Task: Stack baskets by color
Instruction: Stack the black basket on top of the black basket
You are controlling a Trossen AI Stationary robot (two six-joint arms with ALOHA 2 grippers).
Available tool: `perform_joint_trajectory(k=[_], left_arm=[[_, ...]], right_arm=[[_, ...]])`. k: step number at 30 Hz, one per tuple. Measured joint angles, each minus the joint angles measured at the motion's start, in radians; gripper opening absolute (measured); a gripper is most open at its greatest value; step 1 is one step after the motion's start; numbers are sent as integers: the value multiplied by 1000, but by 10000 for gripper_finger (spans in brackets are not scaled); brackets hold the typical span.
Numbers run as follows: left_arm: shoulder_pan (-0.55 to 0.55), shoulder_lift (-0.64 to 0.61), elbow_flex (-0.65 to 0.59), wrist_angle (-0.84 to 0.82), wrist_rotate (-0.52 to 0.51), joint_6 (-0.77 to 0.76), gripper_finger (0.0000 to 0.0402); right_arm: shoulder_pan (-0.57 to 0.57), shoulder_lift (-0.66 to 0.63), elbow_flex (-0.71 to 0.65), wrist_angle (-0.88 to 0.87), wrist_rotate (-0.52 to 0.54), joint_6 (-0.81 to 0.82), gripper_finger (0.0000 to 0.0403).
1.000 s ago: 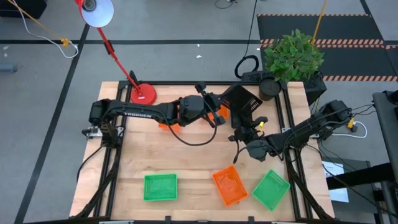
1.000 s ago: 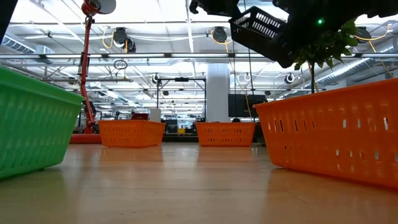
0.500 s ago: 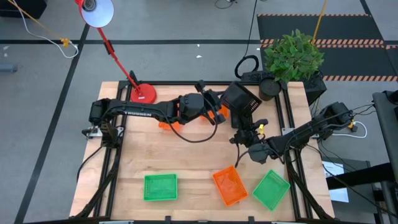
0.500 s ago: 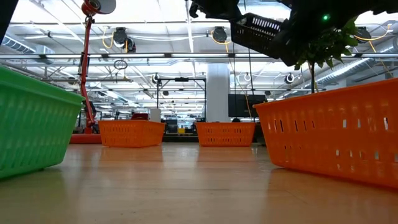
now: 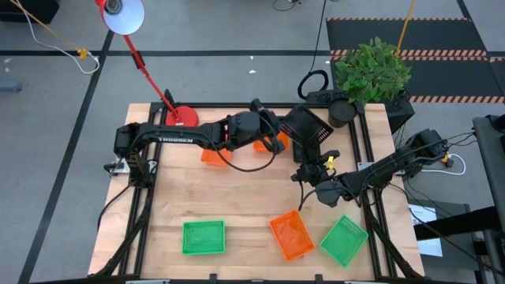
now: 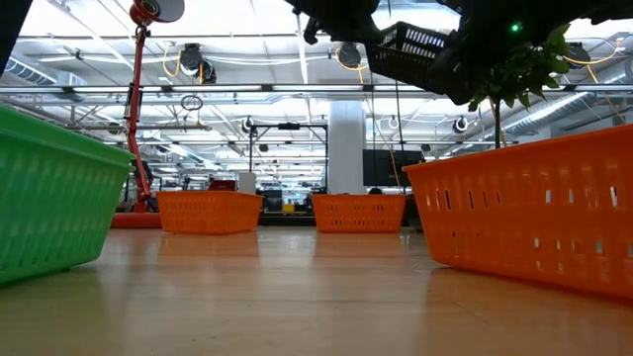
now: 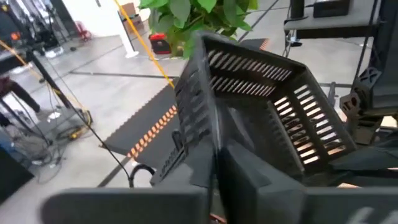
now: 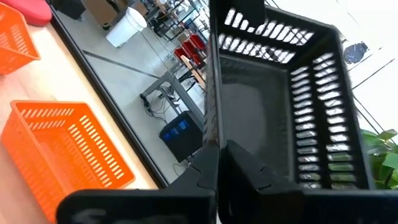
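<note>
Black basket hangs above the tabletop's far edge, beside the potted plant, pinched by both arms: right claw clamps one rim from the plant's near side, left claw clamps another wall from the lamp base side. Both close fully on mesh. Basket tilts, long axis running roughly toward the plant. Two orange baskets sit under the left arm; another orange and two green lie well toward the near edge. Another black basket partly visible on the table beneath the held one.
</note>
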Motion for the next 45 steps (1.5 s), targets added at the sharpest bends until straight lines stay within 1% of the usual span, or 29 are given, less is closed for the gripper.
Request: perform_joint_trajectory(k=[1,4,7,9,11,15,17,20,22,24,27,29,31,33,35,37,39,41,43,44,45], left_arm=[[-2,0,0,8,-2,9,14],[-8,0,0,40,-2,37,17],[-12,0,0,59,-4,66,12],[-15,0,0,78,-8,99,8],[-20,0,0,96,-15,135,10],[-19,0,-1,91,-22,214,8],[-15,0,-1,85,-20,259,8],[-5,0,-1,52,6,283,14],[2,-1,-1,25,19,284,15],[12,-8,-1,-6,27,278,10],[29,-23,-1,-68,48,255,8],[40,-37,-2,-118,70,230,14],[50,-59,-2,-160,101,209,17],[61,-83,-2,-205,136,191,13],[72,-102,-1,-241,169,172,8],[81,-121,-1,-290,181,154,9],[87,-137,-1,-310,182,134,18],[92,-152,-1,-349,184,117,24],[93,-157,-1,-366,185,104,21],[93,-164,-1,-389,192,101,17],[93,-168,-1,-412,199,95,12]], right_arm=[[0,0,0,0,-2,1,11],[1,0,0,21,-3,2,31],[2,0,0,91,-2,12,67],[10,0,0,150,-4,17,97],[25,-1,0,207,-29,18,132],[65,-1,0,292,-115,12,209],[90,-1,0,325,-150,-30,242],[131,-1,0,358,-153,-130,277],[158,-2,0,358,-153,-185,287],[188,-2,0,358,-154,-220,288],[236,-2,0,358,-147,-300,280],[258,-3,1,377,-116,-340,271],[266,-20,3,417,-117,-346,263],[267,-43,4,441,-154,-314,259],[266,-70,4,432,-236,-228,257],[261,-107,4,417,-359,-130,257],[229,-143,5,392,-520,-36,257],[173,-163,4,372,-691,73,257],[94,-166,4,371,-878,195,257],[54,-164,4,370,-959,259,256],[17,-157,4,367,-1017,322,254]])
